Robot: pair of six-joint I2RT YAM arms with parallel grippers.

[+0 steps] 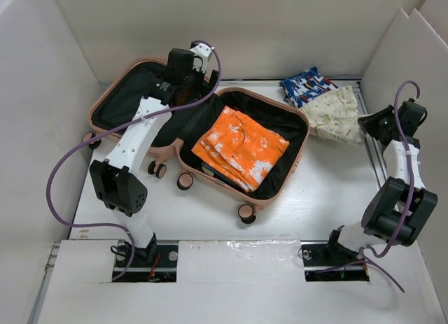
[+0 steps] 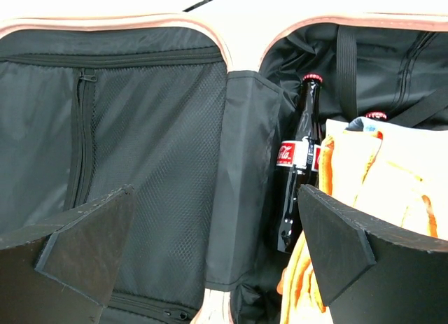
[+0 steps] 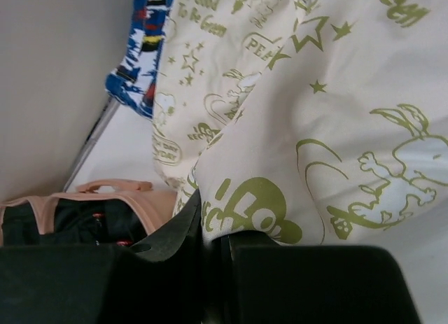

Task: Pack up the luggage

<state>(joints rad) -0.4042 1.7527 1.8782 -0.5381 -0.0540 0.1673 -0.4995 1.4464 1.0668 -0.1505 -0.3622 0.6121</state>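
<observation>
Luggage (image 1: 122, 103) lies open flat on table (image 1: 315, 198), ctr-left, both halves face up, hinge in the middle, wheels toward the arms. L half: black lining w/ zipped mesh pocket (image 2: 161, 163), nothing seen lying in it. R half: folded orange cloth (image 1: 241, 145) w/ white print on top; wrist view shows a cola bottle (image 2: 301, 163) lying betw. cloth and the hinge-side wall, and a 2nd red cap (image 2: 376, 116) poking out behind the cloth. L gripper (image 2: 215, 198) hangs over the hinge at the far end of the case, jaws spread wide, nothing betw. them. R gripper (image 3: 210, 243) is off to the R of the case, at the R edge of a cream cloth (image 1: 336, 114) w/ green cartoon print; jaws nearly together, a fold of that cloth nipped betw. them. Blue patterned cloth (image 1: 304, 86) lies just beside the cream one, on its far-L side, touching or overlapping.
</observation>
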